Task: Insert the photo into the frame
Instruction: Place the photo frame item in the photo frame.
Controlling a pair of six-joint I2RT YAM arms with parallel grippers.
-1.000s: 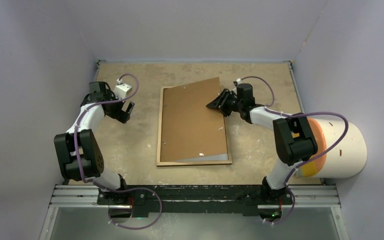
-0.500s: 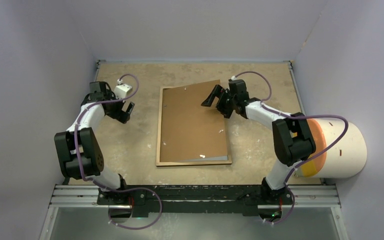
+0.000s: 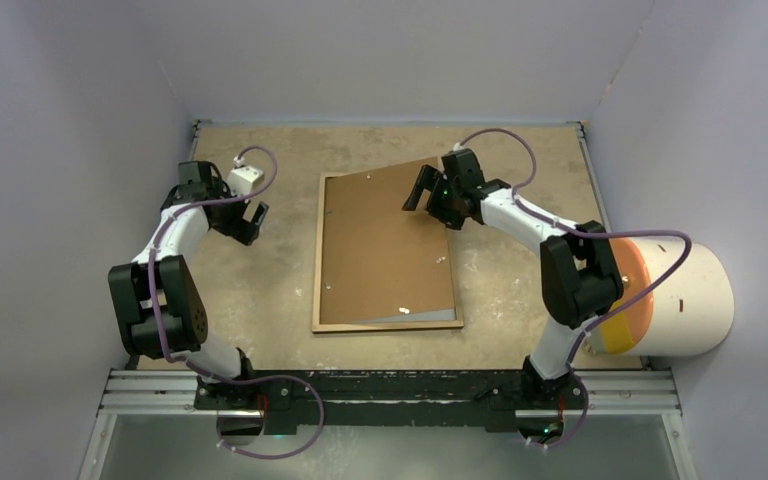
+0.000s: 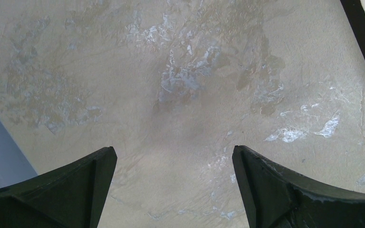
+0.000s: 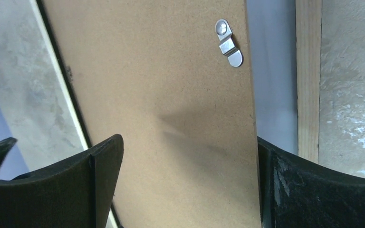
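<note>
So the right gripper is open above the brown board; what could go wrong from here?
1. The backing board lies skewed on the frame, its far right corner over the rim; pressing it down like this may jam it.
2. The open right gripper hangs above the board near a metal clip; a finger could catch it.
3. A grey strip shows at the near edge; whether the photo lies beneath the board is hidden.
</note>
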